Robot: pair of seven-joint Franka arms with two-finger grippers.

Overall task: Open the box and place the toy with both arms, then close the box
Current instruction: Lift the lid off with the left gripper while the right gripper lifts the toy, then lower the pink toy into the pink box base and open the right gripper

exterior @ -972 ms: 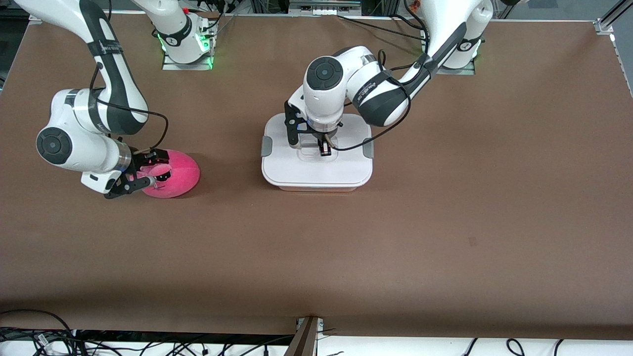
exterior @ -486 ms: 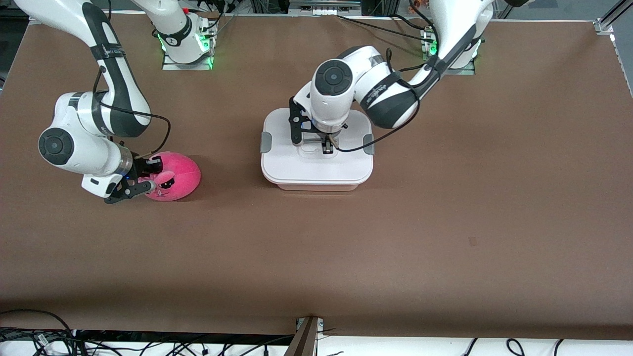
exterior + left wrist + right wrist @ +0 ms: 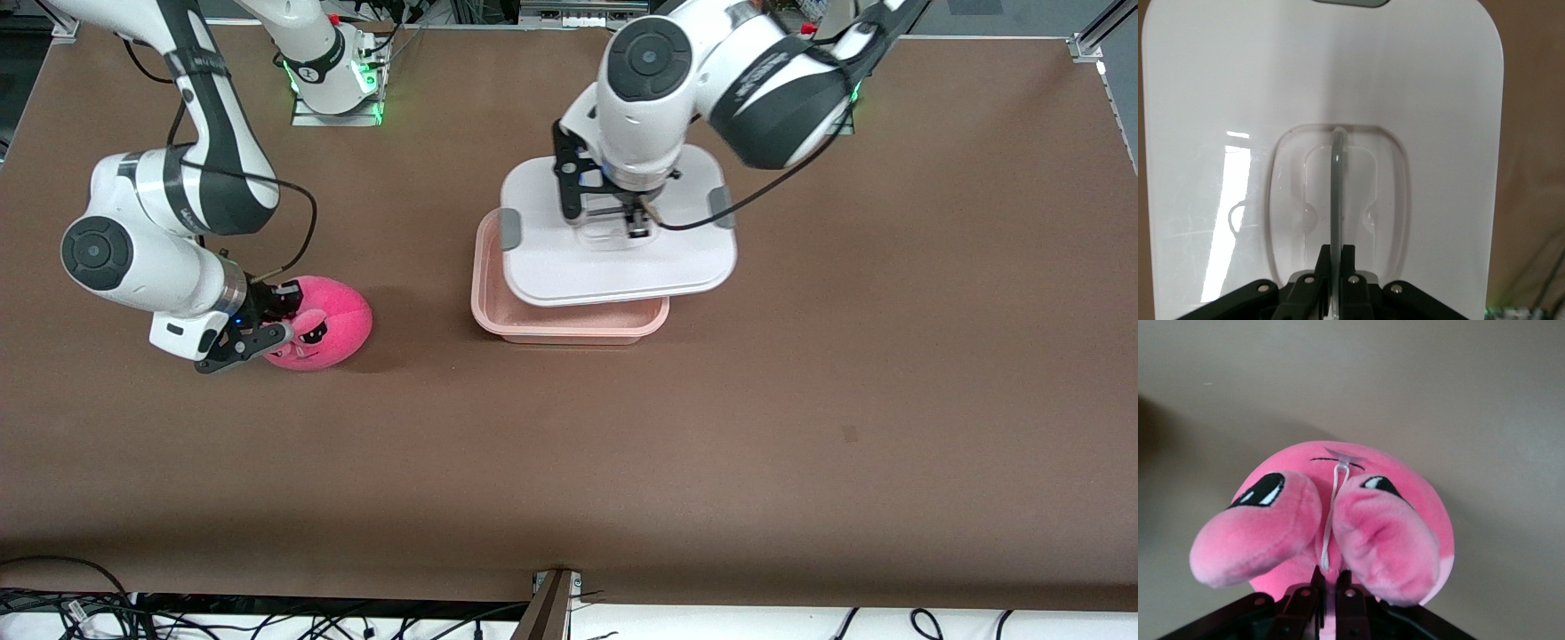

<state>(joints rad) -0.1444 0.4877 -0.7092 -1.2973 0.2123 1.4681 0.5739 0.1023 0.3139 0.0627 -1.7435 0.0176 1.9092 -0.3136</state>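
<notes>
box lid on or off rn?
Off. Left gripper holds the white lid by its handle above the pink tub, whose rim shows.

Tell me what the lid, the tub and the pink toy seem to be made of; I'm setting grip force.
The lid looks like hard, glossy white plastic: it shows sharp reflections, and its clear handle is see-through. The tub seems to be pink plastic, thin-walled with a smooth rim. The toy looks like soft plush: fuzzy nap, puffy folds, stitched eyes.
</notes>
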